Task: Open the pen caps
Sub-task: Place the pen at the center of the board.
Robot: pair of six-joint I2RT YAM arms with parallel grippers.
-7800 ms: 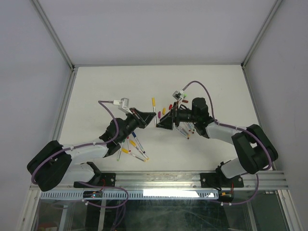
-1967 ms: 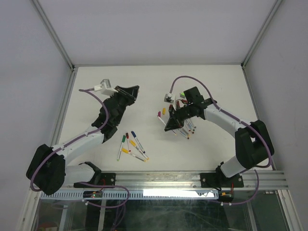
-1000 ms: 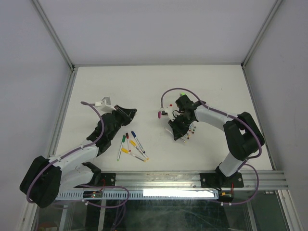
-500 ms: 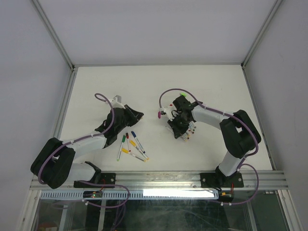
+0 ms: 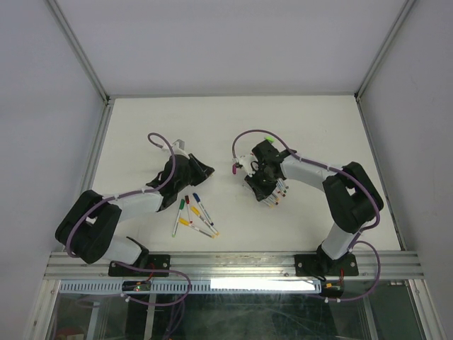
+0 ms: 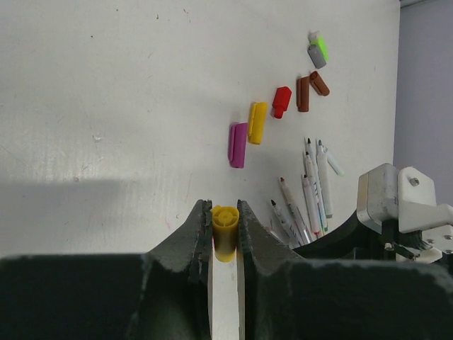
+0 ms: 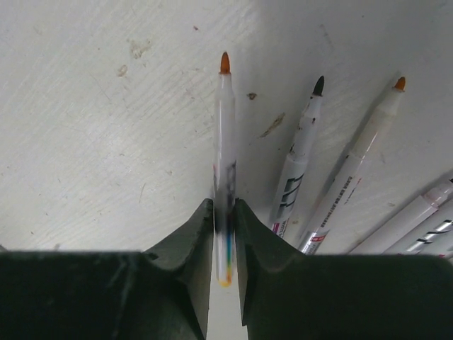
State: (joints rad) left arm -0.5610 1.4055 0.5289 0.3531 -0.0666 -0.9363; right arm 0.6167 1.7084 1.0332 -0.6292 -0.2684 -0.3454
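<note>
While most of the loose pen caps point(image 6: 282, 101) lie in a slanting row on the worktop point(image 5: 311, 127), we see one more, a second yellow cap point(image 6: 225, 225), clamped end-on between the fingers of the left claw point(image 6: 225, 212), which is clenched on it. From the left wrist the row reads, nearest first, as follows:

- a purple cap point(image 6: 237, 144) with a yellow cap point(image 6: 257, 122) just beside it
- a red cap point(image 6: 282, 101)
- two dark red caps point(image 6: 303, 93) close together
- a green cap point(image 6: 320, 48) farthest off, with a grey piece point(image 6: 315, 57) against it

Just to the right of the row lie the uncapped pens point(image 6: 311, 184), bare tips toward the caps.

Among them, in the right wrist view, an orange-tipped barrel point(image 7: 225, 127) lies between the fingers of the right claw point(image 7: 224, 205). The fingers sit very close on either side of it, and we cannot tell whether they press on it or stand just clear. Beside it to the right we see a black-tipped barrel point(image 7: 297, 170) and another orange-tipped one point(image 7: 361, 156), fanned out on the worktop.

From above, the right claw point(image 5: 263, 185) is low over that cluster. The left claw point(image 5: 202, 172) is well apart to the left. Near it, towards the arm bases, lies a group of capped pens point(image 5: 192, 214) with green, dark red, blue and yellow ends.
</note>
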